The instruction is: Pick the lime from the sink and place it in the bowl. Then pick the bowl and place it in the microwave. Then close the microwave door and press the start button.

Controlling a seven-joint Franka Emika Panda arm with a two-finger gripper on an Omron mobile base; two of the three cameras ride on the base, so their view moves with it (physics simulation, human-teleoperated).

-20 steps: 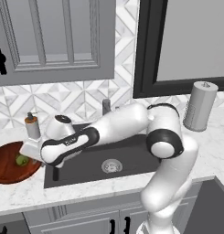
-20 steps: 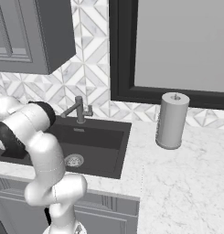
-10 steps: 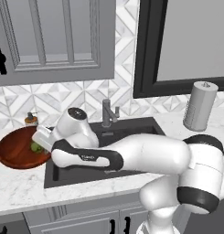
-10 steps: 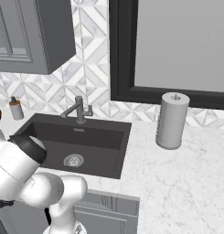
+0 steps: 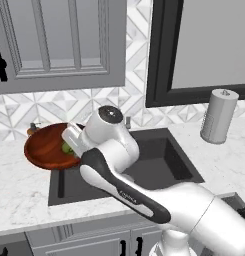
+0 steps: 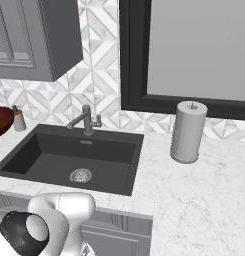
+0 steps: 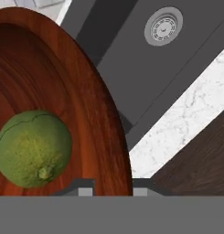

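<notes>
In the bowl [image 7: 54, 87], lime [image 7: 33, 148], end effector [image 7: 113, 188] apparently gripping rim

The lime [image 7: 33, 148] lies in the bowl [image 7: 93, 114] at lower left; the sink [image 7: 186, 50] fills the upper right.

The white arm hid part of the shallow reddish-brown wooden bowl [image 5: 46, 147] and most of the small yellow-green lime [image 5: 67, 148]; the hand's grip could not be determined.
</notes>
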